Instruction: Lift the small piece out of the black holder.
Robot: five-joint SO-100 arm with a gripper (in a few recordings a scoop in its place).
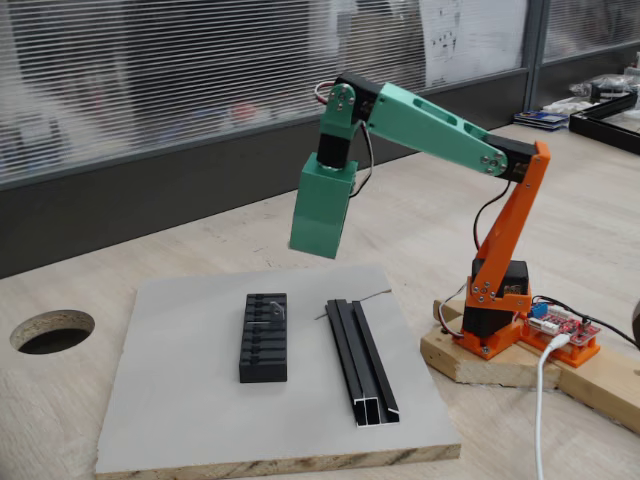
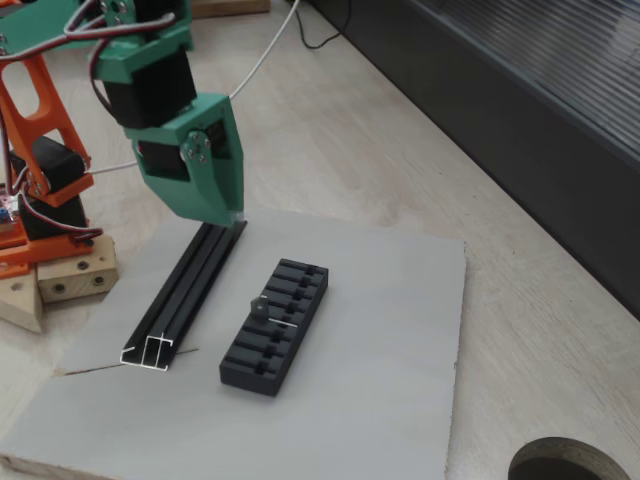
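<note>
While the hand [image 1: 322,245], its jaws shut, hangs at upper centre above the holder [image 1: 264,337], a misaligned descent could knock the small piece [image 2: 258,305] aside.

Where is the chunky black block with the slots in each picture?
In a fixed view: the black holder lies on the grey board, left of centre, to the left of the long black rail.
In a fixed view: the black holder lies near the middle of the board, to the right of the rail.
Shared landmark: the long black rail, lying beside the holder in both fixed views.
</note>
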